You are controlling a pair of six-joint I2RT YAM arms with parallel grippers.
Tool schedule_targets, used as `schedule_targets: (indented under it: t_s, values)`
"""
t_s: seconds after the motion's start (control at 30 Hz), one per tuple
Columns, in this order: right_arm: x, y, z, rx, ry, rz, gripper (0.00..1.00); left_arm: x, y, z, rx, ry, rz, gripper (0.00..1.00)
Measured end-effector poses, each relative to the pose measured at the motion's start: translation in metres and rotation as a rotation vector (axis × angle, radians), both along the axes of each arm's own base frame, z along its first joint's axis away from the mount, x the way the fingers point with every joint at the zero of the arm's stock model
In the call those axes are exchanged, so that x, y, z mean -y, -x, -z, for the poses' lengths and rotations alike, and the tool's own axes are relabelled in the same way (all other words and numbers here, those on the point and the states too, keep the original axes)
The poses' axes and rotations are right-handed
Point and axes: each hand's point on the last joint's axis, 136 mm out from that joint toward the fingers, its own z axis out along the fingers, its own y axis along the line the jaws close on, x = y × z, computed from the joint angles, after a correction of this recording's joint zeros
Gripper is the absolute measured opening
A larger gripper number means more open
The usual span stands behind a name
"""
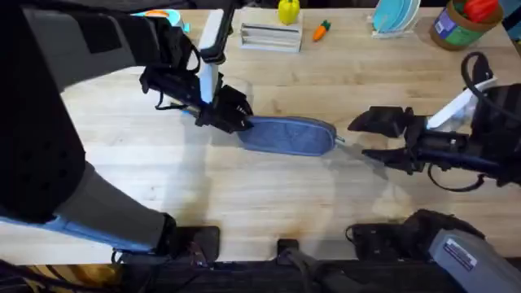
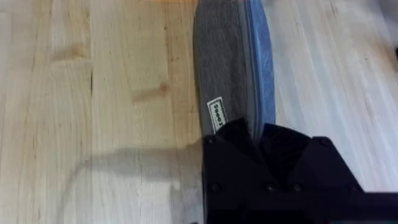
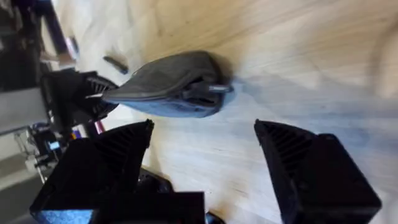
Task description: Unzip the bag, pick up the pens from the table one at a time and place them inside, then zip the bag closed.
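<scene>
Two grippers flank the bag (image 1: 289,135) on the table (image 1: 244,195): left gripper (image 1: 230,114) jaws pinching its end, right gripper (image 1: 366,138) jaws spread just beside the zip pull (image 3: 217,89).

The overhead camera looks down and forward across the table (image 1: 269,195). Each wrist camera sits close over the bag (image 1: 289,135), one from either end, sharing it.

Bag (image 1: 289,135) end under left pincer (image 1: 232,114)

The bag (image 1: 289,134) lies mid-table (image 1: 244,195) between the left claw (image 1: 232,114) at its left end and the right claw (image 1: 366,138) just beside its right.
</scene>
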Motion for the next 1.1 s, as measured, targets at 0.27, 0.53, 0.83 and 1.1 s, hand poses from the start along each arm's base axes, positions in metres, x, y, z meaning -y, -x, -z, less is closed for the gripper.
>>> schedule_targets:
  t_s: [0.27, 0.53, 0.83, 1.1]
  values:
    - [0.008, 0.001, 0.016, -0.119, 0.003, 0.076, 0.996, 0.000, 0.000, 0.000, 0.000, 0.000, 0.000, 0.041]
    - [0.004, -0.027, 0.011, 0.042, -0.033, -0.022, 0.995, 0.000, 0.000, 0.000, 0.000, 0.000, 0.000, 0.041]
    - [-0.026, -0.029, 0.026, 0.011, -0.174, -0.165, 0.995, 0.000, 0.000, 0.000, 0.000, 0.000, 0.000, 0.041]
    - [-0.046, -0.034, 0.021, 0.060, -0.232, -0.245, 0.995, 0.000, 0.000, 0.000, 0.000, 0.000, 0.000, 0.041]
